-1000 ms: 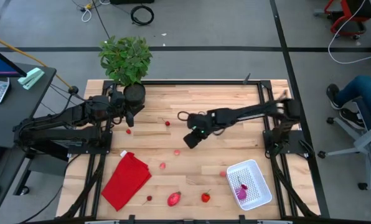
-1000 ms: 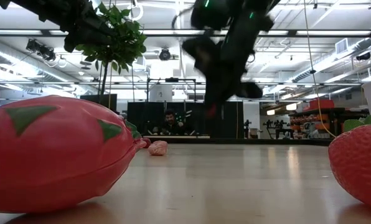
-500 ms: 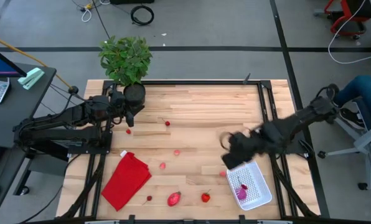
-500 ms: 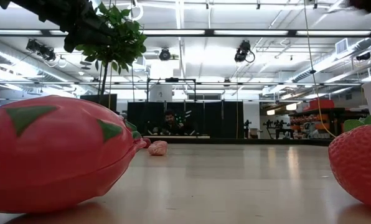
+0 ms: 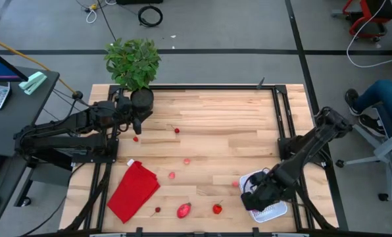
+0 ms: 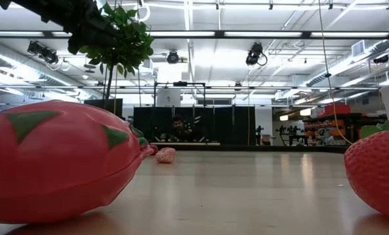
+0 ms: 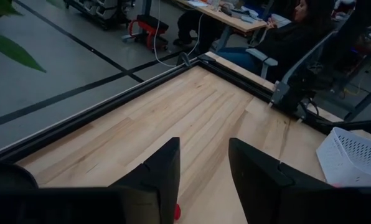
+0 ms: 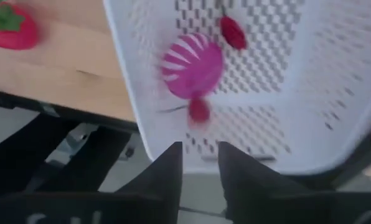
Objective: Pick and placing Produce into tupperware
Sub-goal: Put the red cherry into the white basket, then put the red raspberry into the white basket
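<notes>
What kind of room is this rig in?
Probably a robotics lab or workshop: an open hall with ceiling strip lights, black equipment frames behind the table, cables on the grey floor, and a person seated at a desk nearby.

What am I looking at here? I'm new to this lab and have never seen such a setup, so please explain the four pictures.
Two dark robot arms work at a wooden table, sorting toy fruit into a white perforated container. One picture looks straight down, one sits at table height, and two come from cameras on the wrists.

From above, the right gripper is over the container; its wrist camera shows a pink striped ball and small red pieces inside, with the fingers slightly apart and nothing between them. The left gripper waits by the potted plant, open and empty.

Still on the table: a red cloth, a strawberry, a pink dragon fruit and several small red bits. The low camera sits right behind those two fruits.
</notes>
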